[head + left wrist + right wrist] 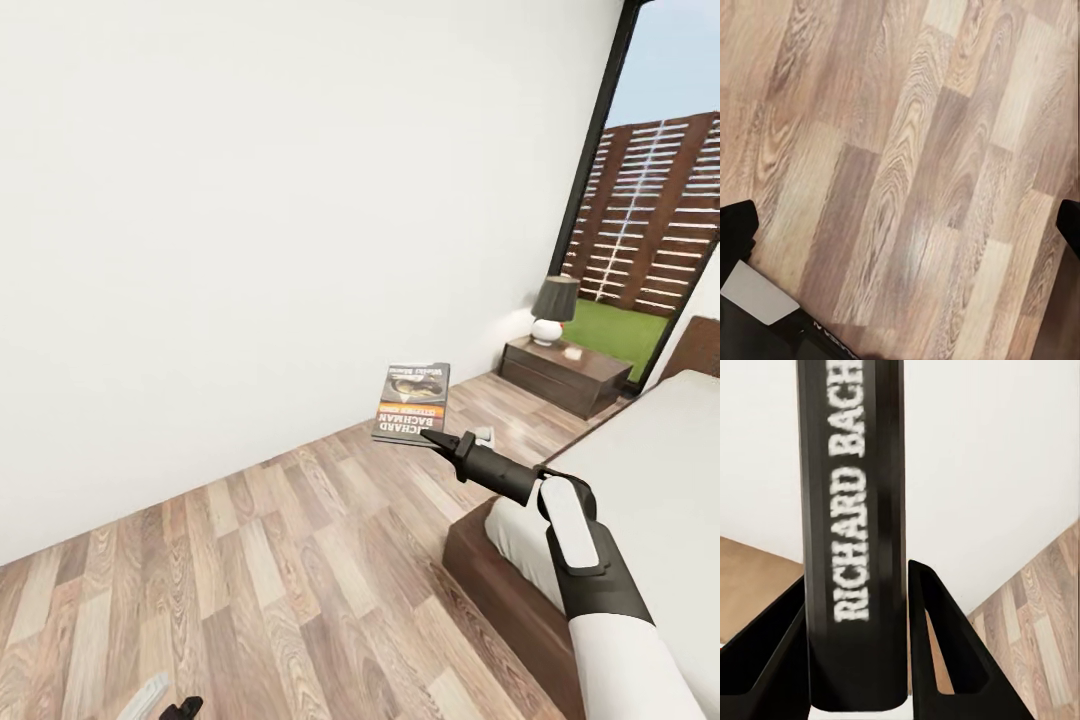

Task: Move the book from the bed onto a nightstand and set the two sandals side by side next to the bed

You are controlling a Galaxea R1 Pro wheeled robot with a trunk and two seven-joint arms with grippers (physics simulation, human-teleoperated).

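The book hangs in the air above the wooden floor, its dark cover with the orange band facing me. My right gripper is shut on its lower edge; in the right wrist view the lettered spine stands between the two black fingers. The bed, with its white mattress and dark frame, lies to the right of that arm. A dark nightstand stands beyond the book, at the bed's head. My left gripper hangs open over bare floor. The sandals are out of view.
A lamp with a dark shade and white base occupies the nightstand's left part. A plain white wall runs along the left. A tall glass opening behind the nightstand looks onto a lawn and fence. Wooden floor stretches between wall and bed.
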